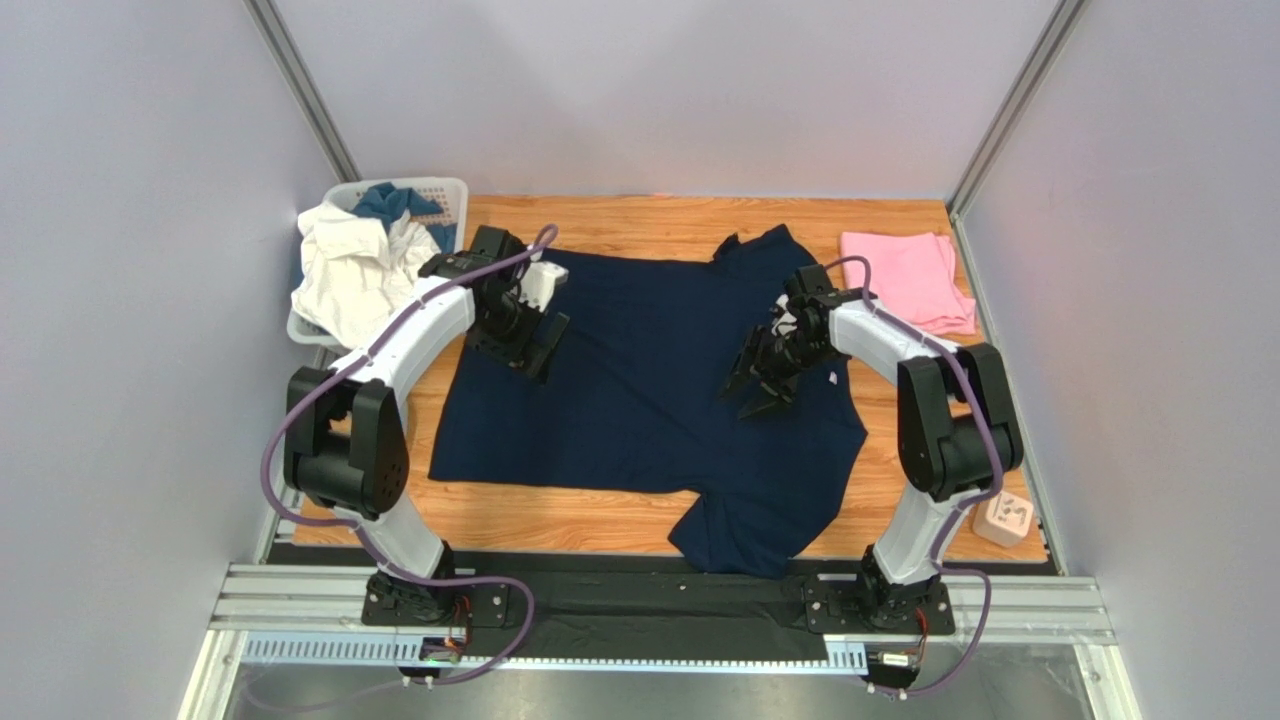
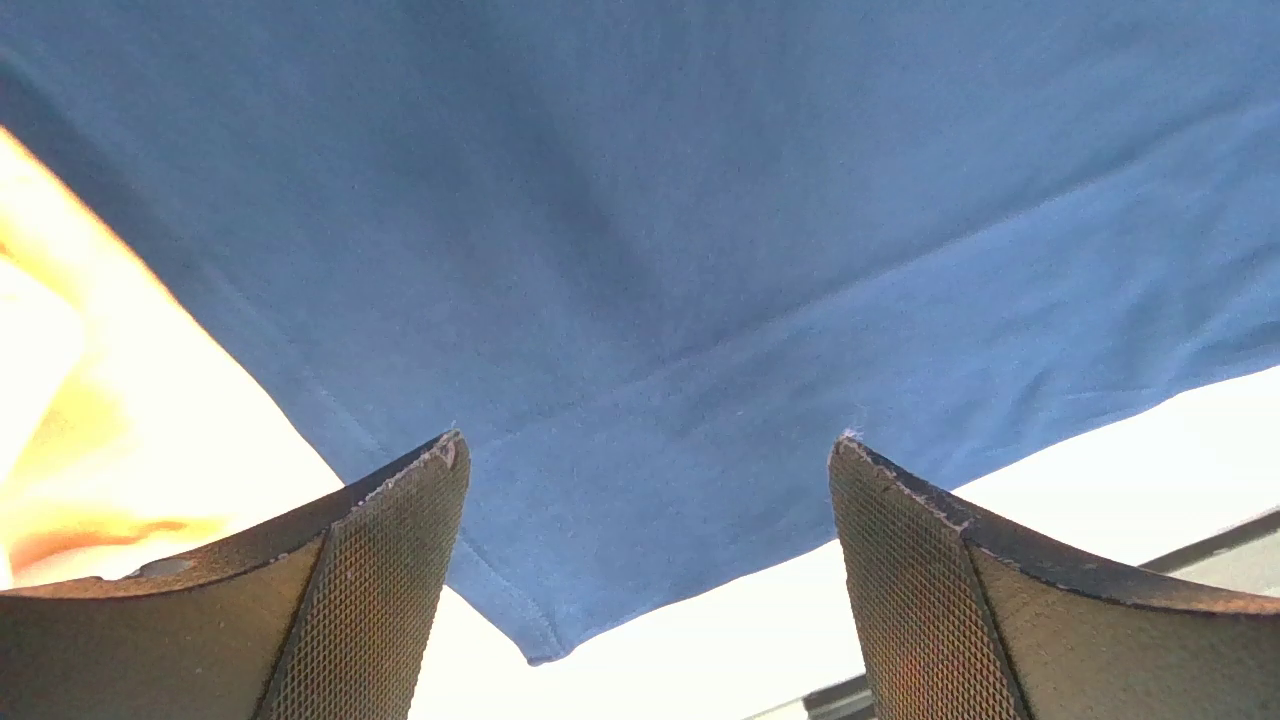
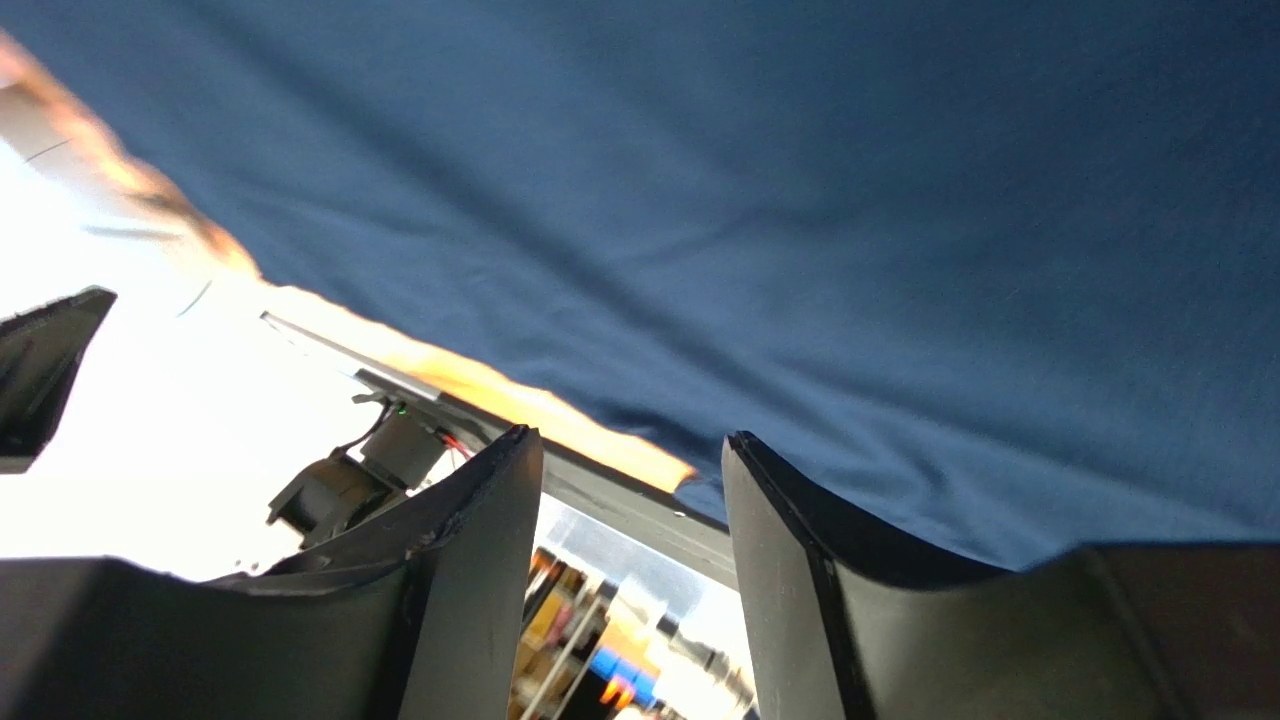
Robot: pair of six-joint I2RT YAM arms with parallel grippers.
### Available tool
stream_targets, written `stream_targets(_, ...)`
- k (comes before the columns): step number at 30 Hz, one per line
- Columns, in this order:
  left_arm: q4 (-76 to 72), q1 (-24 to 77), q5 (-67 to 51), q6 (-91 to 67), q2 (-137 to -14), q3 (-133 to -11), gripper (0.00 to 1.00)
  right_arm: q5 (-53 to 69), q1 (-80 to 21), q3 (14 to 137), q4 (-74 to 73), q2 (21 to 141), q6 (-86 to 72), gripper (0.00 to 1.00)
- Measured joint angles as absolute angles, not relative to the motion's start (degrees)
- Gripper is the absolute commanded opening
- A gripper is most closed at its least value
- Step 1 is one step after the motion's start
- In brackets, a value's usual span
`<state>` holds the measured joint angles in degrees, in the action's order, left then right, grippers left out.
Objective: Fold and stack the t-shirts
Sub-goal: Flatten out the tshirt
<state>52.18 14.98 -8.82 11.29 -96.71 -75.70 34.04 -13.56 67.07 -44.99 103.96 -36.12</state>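
Status: pink shirt (image 1: 906,278) looks folded already, a flat rectangle beyond and to the right of the right gripper (image 1: 759,390), well apart from it. Navy shirt (image 1: 646,390) lies spread on the table (image 1: 601,518) right under both grippers. I see no clean fold in it yet, and one lobe sticks out toward the bases on the near side of the right gripper. Left gripper (image 1: 529,342) hovers over the shirt's left far part, jaws wide apart, nothing between them. Right gripper's jaws stand partly apart, gap clear, no cloth pinched. Basket (image 1: 443,192) with white and teal cloth sits just left of the left gripper; can't tell if those are shirts. My read: roughly halfway. Navy fold and the stacking are both still to do.
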Motion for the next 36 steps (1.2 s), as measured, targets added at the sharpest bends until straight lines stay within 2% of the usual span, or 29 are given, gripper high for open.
stream_targets(4,52.4,15.0,-10.3,11.0,-92.3,-77.3,0.95,34.3,-13.6,68.1,-45.2,99.9,-35.6,0.59)
stream_targets(7,52.3,15.1,-10.2,11.6,-86.8,-77.2,0.98,34.2,-13.6,72.0,-46.7,99.2,-34.1,0.73)
stream_targets(8,52.0,15.2,-9.9,11.8,-84.8,-77.2,0.98,33.9,-13.6,74.3,-47.8,99.0,-33.3,0.80)
stream_targets(10,52.2,15.3,-9.2,12.0,-81.0,-78.1,0.98,33.2,-13.6,77.8,-48.2,97.7,-32.1,0.82)
stream_targets(13,53.5,15.3,-9.0,12.0,-79.3,-82.3,0.97,31.4,-13.6,82.4,-48.8,93.8,-30.3,0.72)
stream_targets(14,53.6,15.3,-9.0,12.0,-79.3,-83.4,0.98,30.9,-13.6,83.4,-48.8,92.0,-29.9,0.62)
stream_targets(18,54.0,15.4,-9.7,12.1,-79.1,-82.8,0.97,30.3,-13.6,83.2,-48.9,86.4,-29.6,0.42)
stream_targets(19,54.0,15.5,-9.9,12.1,-79.1,-81.1,0.97,30.3,-13.6,82.1,-48.7,85.7,-29.8,0.29)
stream_targets(22,54.6,15.8,-10.1,12.3,-79.7,-75.9,0.95,30.5,-13.6,77.1,-48.4,85.9,-30.8,0.00)
stream_targets(25,55.2,16.5,-10.0,12.3,-81.4,-72.6,0.95,30.5,-13.6,74.0,-49.0,88.4,-31.7,0.00)
stream_targets(28,55.9,17.2,-9.3,12.4,-82.2,-72.2,0.82,30.4,-13.6,74.4,-49.8,91.2,-31.9,0.00)
stream_targets(30,56.3,17.6,-8.4,12.9,-82.1,-74.8,0.49,30.4,-13.6,76.2,-50.7,92.0,-31.9,0.00)
stream_targets(31,56.3,17.8,-8.0,13.0,-82.0,-76.8,0.29,30.0,-13.6,77.6,-51.5,92.2,-31.9,0.00)
stream_targets(32,56.0,18.0,-7.4,13.4,-81.6,-79.0,0.00,29.4,-13.6,79.5,-52.0,92.2,-31.8,0.00)
stream_targets(36,54.4,18.2,-5.7,13.6,-77.6,-85.8,0.00,27.0,-14.2,85.1,-52.4,90.7,-31.6,0.00)
